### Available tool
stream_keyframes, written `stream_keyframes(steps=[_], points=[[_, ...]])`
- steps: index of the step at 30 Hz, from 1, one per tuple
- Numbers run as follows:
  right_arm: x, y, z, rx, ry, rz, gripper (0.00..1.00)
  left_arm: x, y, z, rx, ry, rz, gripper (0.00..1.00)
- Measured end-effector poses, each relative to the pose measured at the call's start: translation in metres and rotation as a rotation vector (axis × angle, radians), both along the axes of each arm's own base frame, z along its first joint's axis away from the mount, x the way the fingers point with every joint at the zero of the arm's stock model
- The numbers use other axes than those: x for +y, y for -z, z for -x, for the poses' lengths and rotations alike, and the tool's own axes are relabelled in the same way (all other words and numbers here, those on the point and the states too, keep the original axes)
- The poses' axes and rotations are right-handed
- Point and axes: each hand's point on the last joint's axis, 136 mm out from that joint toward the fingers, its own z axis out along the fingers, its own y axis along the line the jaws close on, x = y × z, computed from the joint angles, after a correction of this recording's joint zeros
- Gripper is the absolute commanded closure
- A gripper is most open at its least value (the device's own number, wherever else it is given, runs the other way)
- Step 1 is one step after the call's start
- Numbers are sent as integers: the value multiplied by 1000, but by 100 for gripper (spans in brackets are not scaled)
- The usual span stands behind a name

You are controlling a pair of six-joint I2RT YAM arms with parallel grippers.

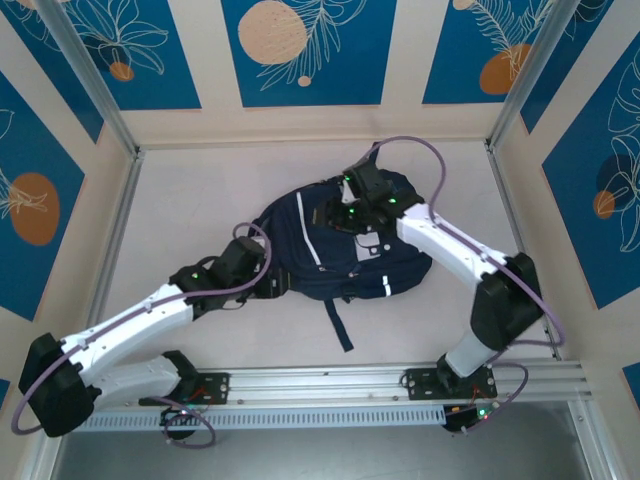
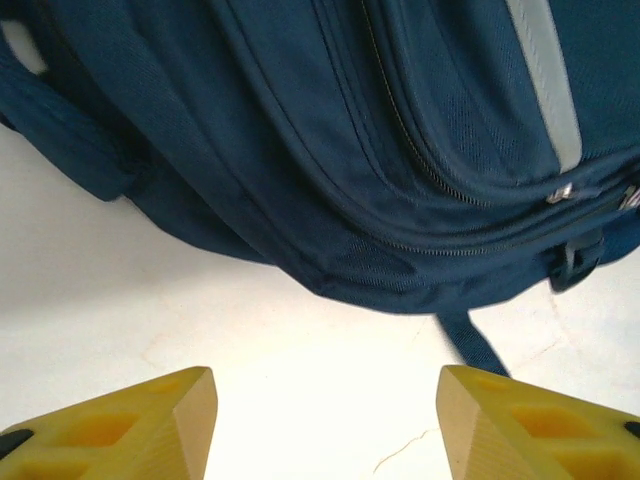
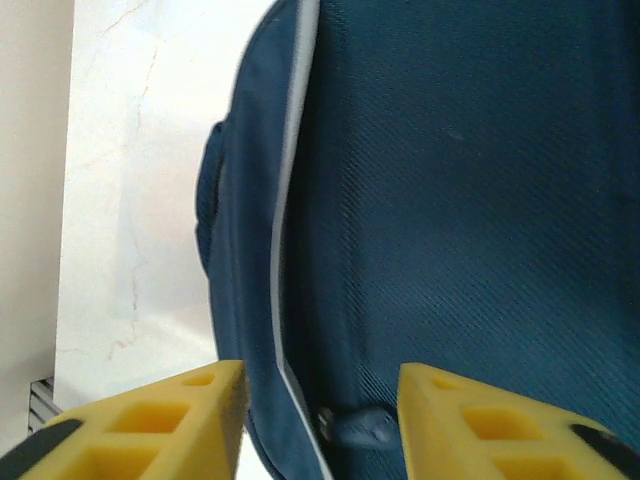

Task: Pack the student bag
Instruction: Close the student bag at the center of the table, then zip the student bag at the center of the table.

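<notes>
We see the bag [image 1: 345, 262] lying flat in the middle of the white table [image 1: 200, 200], with one dark strap [image 1: 340, 325] trailing toward the arm bases. The left gripper [image 2: 325, 385] hangs well above the table, just beside the bag's left edge. Its yellow fingers are spread fairly wide with only bare table between them, so it holds nothing and is not touching the fabric. We judge it is posted there to steady that side. The right gripper [image 3: 320, 375] hangs over the far part of the bag with its fingers partly spread. What looks like a small zip pull [image 3: 358, 428] lies in the gap, unpinched. We judge this arm is placed to work a zipper. The zips in view look closed, and we cannot tell how far packing has gone.
</notes>
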Motion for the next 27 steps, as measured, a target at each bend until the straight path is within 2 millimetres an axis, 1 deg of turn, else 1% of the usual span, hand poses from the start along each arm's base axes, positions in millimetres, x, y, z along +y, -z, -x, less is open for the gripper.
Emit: stream_keyframes(steps=[2,4,7,10,12,14,18,20,22,24,25,27], points=[[-17,1,10,-9,5,19,57,-10,11,7,20,41,-27,40],[-26,5,23,-9,-7,40,54,-16,20,11,38,65,-51,41],[-33,17,38,7,-39,72,52,-14,26,9,29,53,-83,43],[-30,24,46,22,-72,90,52,-6,24,0,-7,13,-111,46],[-21,27,51,27,-103,96,51,0,23,-6,-21,-18,-120,46],[-6,30,53,34,-137,102,51,9,22,-13,-29,-55,-123,47],[30,35,43,46,-193,110,51,26,30,-23,-18,-123,-127,50],[48,41,36,55,-215,118,51,36,38,-25,-2,-164,-128,52],[60,50,31,72,-228,131,52,47,44,-27,11,-206,-124,53],[68,60,26,88,-236,145,57,57,46,-27,18,-242,-115,54],[71,66,23,99,-236,151,61,61,44,-28,13,-257,-107,54],[75,74,19,117,-235,159,76,64,35,-31,-10,-272,-85,54]])
